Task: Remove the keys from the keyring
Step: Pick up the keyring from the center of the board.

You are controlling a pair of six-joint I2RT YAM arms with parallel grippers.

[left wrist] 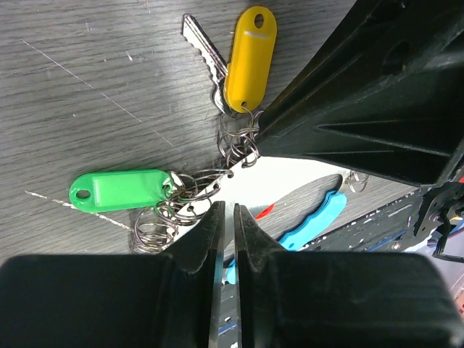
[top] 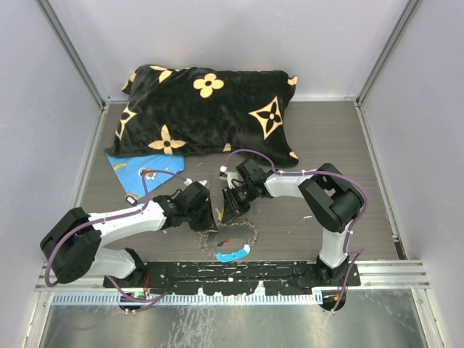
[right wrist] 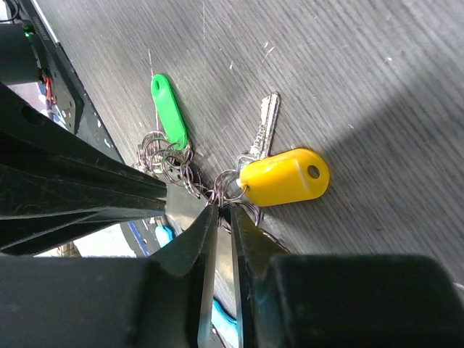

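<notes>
The keys lie in a bunch on the table between both grippers: a green tag (left wrist: 119, 190), a yellow tag (left wrist: 249, 58) with a silver key (left wrist: 201, 40), and several small wire rings (left wrist: 239, 143). They also show in the right wrist view: green tag (right wrist: 169, 110), yellow tag (right wrist: 284, 177). The keyring (top: 253, 232) is a flat grey plate with a light-blue handle (top: 233, 254), which also shows in the left wrist view (left wrist: 312, 221). My left gripper (left wrist: 226, 209) is shut on the flat plate (left wrist: 283, 177) of the keyring. My right gripper (right wrist: 221, 209) is closing on the wire rings (right wrist: 217, 194) beside the yellow tag.
A black pillow with tan flowers (top: 206, 109) lies across the back of the table. A blue flat sheet (top: 141, 168) lies under its left front edge. The black base rail (top: 232, 274) runs along the near edge.
</notes>
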